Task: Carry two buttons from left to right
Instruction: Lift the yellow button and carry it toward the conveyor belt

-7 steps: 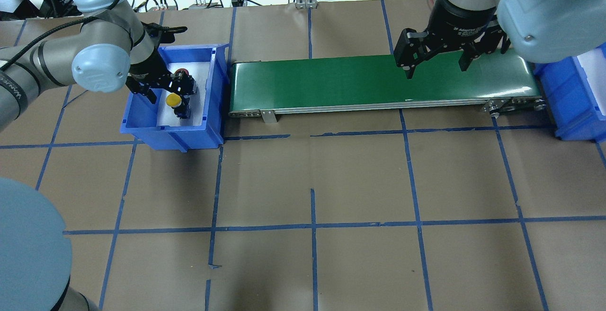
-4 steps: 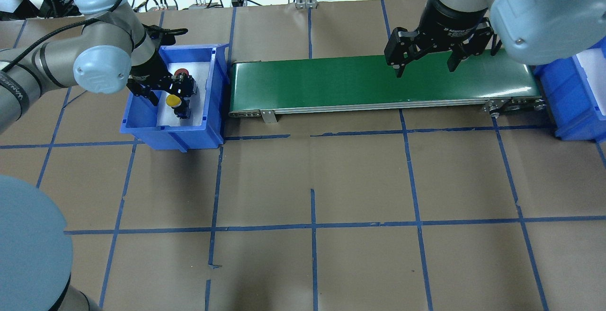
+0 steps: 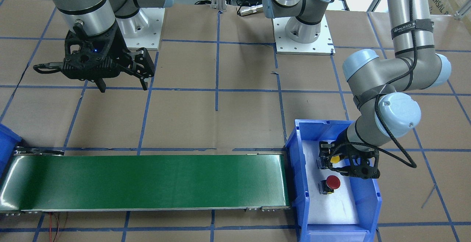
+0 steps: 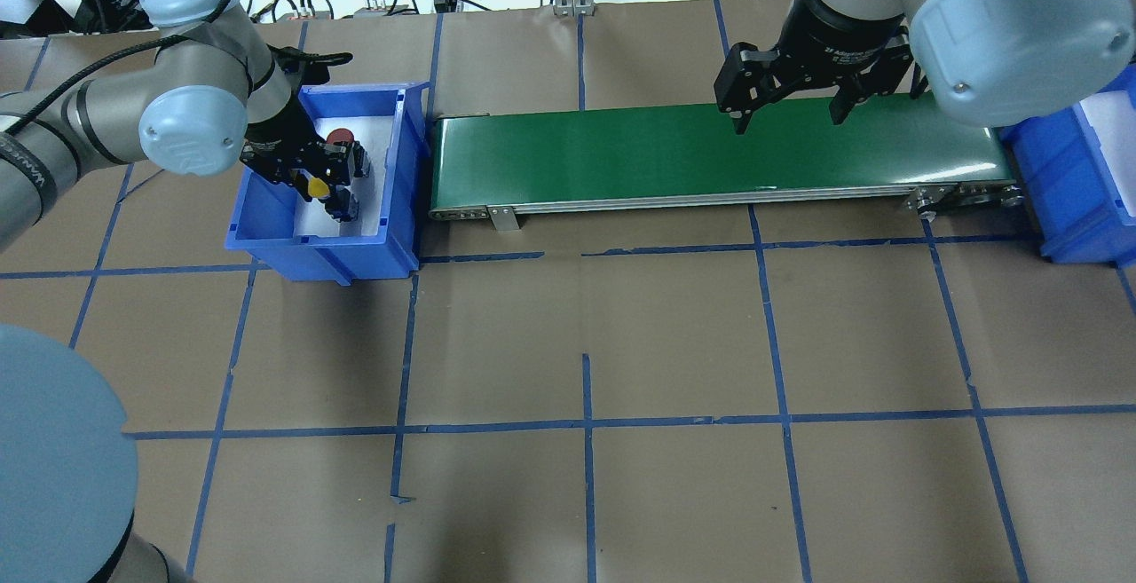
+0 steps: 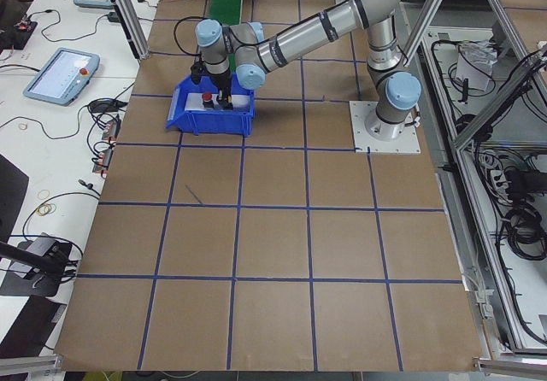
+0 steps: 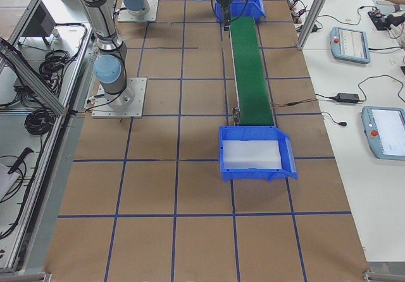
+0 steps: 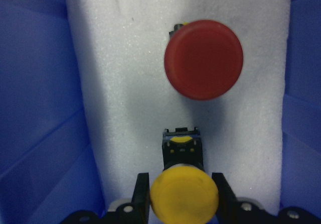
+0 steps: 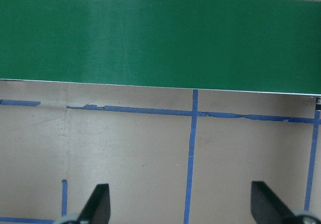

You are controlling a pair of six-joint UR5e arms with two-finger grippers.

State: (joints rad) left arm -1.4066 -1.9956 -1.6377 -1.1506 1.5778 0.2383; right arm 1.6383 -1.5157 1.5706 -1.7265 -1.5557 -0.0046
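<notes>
The left gripper (image 7: 181, 186) has closed in; its fingers now pinch the yellow button (image 4: 316, 185), inside the bin (image 4: 401, 177), with the red button (image 4: 338, 136) at its 1 o'clock. The right gripper (image 4: 787, 122), fingers spread, has drifted toward 10 o'clock overhead. We expect lift-off next.

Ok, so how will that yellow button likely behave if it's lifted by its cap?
The yellow button has a round, smooth cap, so it may slip or twist between the fingers of the left end effector. Its black body sticks out beyond the cap, so it could pivot. Being small, it's probably light.
</notes>
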